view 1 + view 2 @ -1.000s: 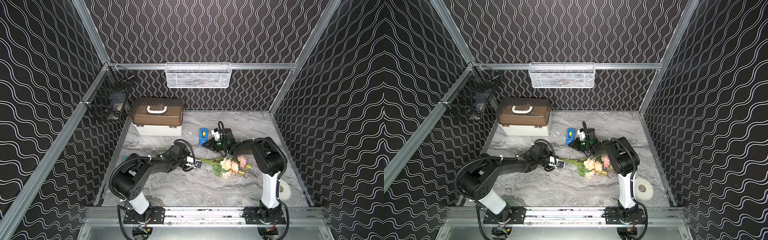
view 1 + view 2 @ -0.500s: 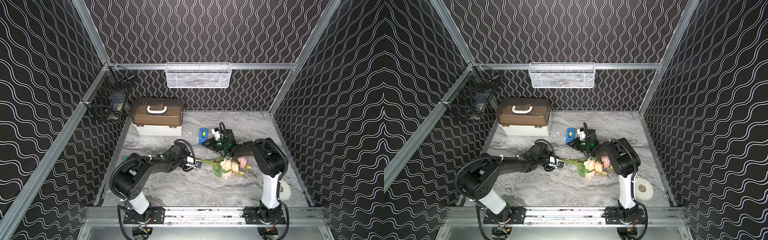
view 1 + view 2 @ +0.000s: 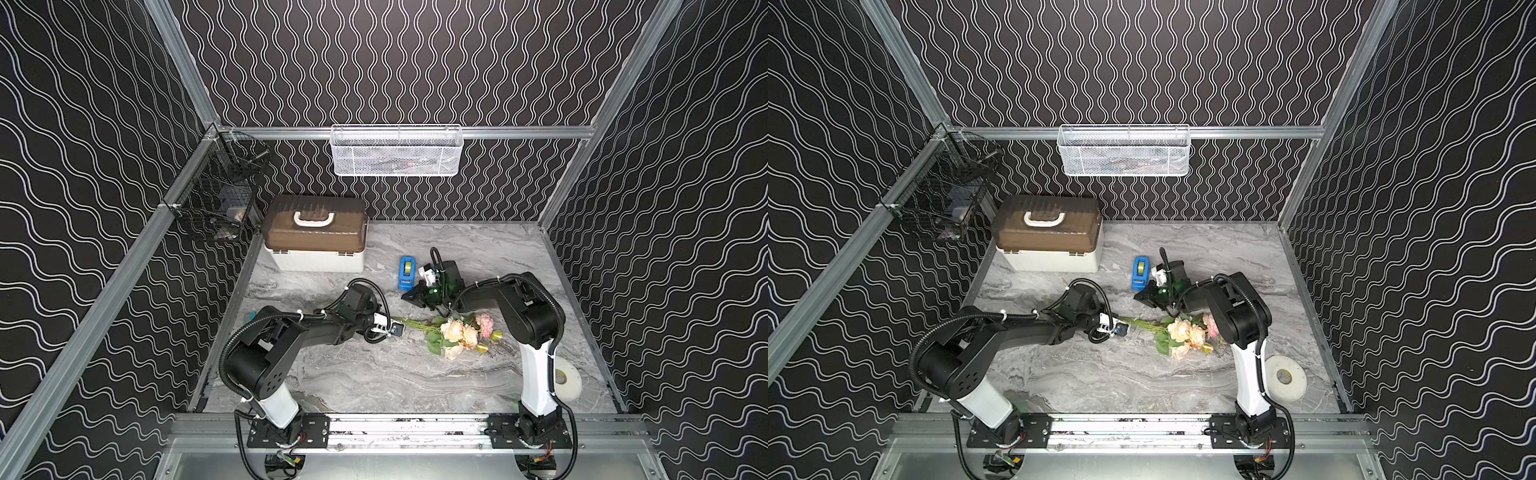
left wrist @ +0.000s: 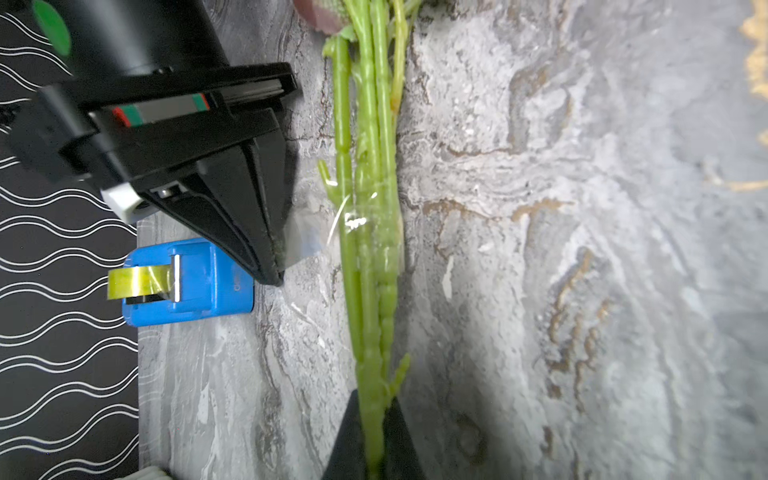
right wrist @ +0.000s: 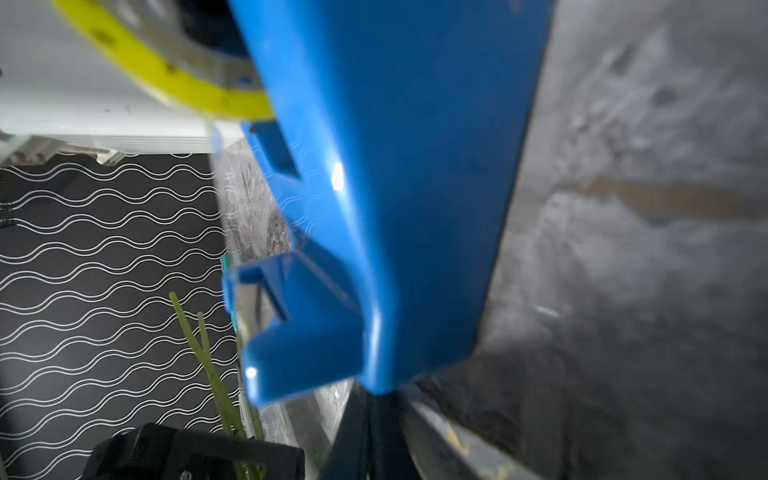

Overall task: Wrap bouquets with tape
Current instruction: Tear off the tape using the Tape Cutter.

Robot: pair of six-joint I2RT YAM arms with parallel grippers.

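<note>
The bouquets [image 3: 457,334] [image 3: 1187,334] are one bunch of pink and cream blooms lying on the marble table. Its green stems [image 4: 370,208] point toward my left gripper [image 3: 397,330] [image 3: 1123,330] [image 4: 372,399], which is shut on the stem ends. The tape [image 3: 407,272] [image 3: 1140,272] [image 4: 191,282] [image 5: 395,187] is a yellowish roll in a blue dispenser standing just behind the stems. My right gripper [image 3: 405,296] [image 3: 1137,296] [image 4: 276,278] [image 5: 370,411] is shut beside the dispenser's front. A clear tape strip [image 4: 305,235] runs from its tip to the stems.
A brown-lidded white box [image 3: 316,232] stands at the back left. A large white roll [image 3: 567,378] lies by the right arm's base. A white mesh basket [image 3: 397,149] hangs on the back wall and a black wire basket [image 3: 216,199] on the left wall.
The right arm's elbow has shifted very slightly. The right gripper has moved slightly down and toward the front. The left gripper and the bouquet stay where they were.
</note>
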